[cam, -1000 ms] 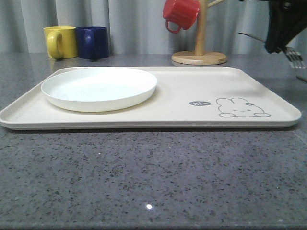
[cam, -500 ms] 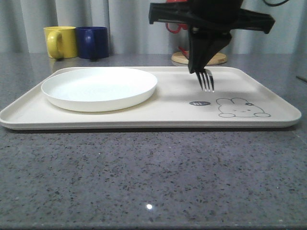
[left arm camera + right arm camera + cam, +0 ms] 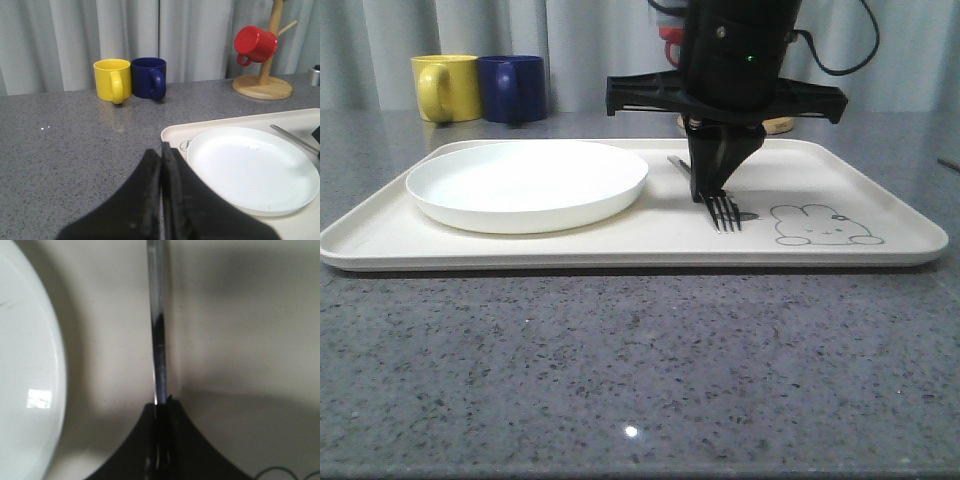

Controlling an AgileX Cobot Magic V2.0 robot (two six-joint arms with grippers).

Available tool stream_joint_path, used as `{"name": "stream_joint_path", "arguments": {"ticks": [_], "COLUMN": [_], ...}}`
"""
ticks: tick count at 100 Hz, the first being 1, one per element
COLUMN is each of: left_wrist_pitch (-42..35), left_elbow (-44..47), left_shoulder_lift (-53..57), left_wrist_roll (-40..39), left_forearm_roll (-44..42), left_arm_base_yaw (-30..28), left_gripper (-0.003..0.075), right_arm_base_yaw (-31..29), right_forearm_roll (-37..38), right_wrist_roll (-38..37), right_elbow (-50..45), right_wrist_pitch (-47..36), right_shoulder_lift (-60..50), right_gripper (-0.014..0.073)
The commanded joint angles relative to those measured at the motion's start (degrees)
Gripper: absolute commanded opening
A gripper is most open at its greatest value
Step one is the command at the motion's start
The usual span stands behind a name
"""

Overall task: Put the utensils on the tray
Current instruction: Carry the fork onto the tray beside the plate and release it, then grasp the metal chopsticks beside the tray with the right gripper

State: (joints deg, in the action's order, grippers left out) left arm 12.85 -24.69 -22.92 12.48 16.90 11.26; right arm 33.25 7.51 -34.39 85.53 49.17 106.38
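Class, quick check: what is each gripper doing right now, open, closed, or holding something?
Left gripper: closed, holding nothing.
Right gripper: closed on the fork, over the tray.

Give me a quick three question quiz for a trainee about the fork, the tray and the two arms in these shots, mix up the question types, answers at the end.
1. True or false: the right tool is shut on the fork.
2. Multiple choice: where are the fork's tines in the front view?
A. over the white plate
B. low over the tray, between the plate and the rabbit drawing
C. beside the yellow mug
3. Short answer: is the left tool holding anything?

Key:
1. True.
2. B.
3. No; its fingers are closed together with nothing between them.
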Motion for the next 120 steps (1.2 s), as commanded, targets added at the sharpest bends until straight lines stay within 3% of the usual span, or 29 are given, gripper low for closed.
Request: {"name": "stream_joint_path", "arguments": {"ticks": [1, 12, 32, 41, 75, 120], "left_wrist_pitch": [-4.5, -4.5, -4.5, -4.5, -4.5, -4.5], "left_elbow": [-1.5, -1.5, -1.5, -1.5, -1.5, -1.5], "left_shoulder_lift": [-0.2, -0.2, -0.2, -0.2, -0.2, -0.2], "left_wrist_roll": [0.1, 0.1, 0.1, 0.1, 0.1, 0.1], "left_forearm_roll": [0.2, 0.2, 0.2, 0.2, 0.2, 0.2], "left_arm_base_yaw": [0.1, 0.1, 0.1, 0.1, 0.1, 0.1], "left_gripper": [-0.0019, -0.0019, -0.0019, -0.0019, -0.0019, -0.0019], "right_arm_base_yaw": [-0.1, -0.1, -0.1, -0.1, -2.8, -26.4], "right_forearm_roll": [0.5, 0.5, 0.5, 0.5, 4.7, 2.6], "right_wrist_roll": [-0.1, -0.1, -0.1, -0.1, 3.3, 22.2], "right_elbow": [1.9, 1.9, 1.9, 2.0, 2.0, 1.2], "right_wrist_pitch": [-1.6, -1.6, -1.6, -1.5, 2.2, 9.3], "right_shoulder_lift": [-2.1, -2.0, -2.1, -2.5, -10.9, -16.3], "right_gripper": [-0.0001, 0.0060, 0.0302, 0.0360, 0.0364, 0.0363]}}
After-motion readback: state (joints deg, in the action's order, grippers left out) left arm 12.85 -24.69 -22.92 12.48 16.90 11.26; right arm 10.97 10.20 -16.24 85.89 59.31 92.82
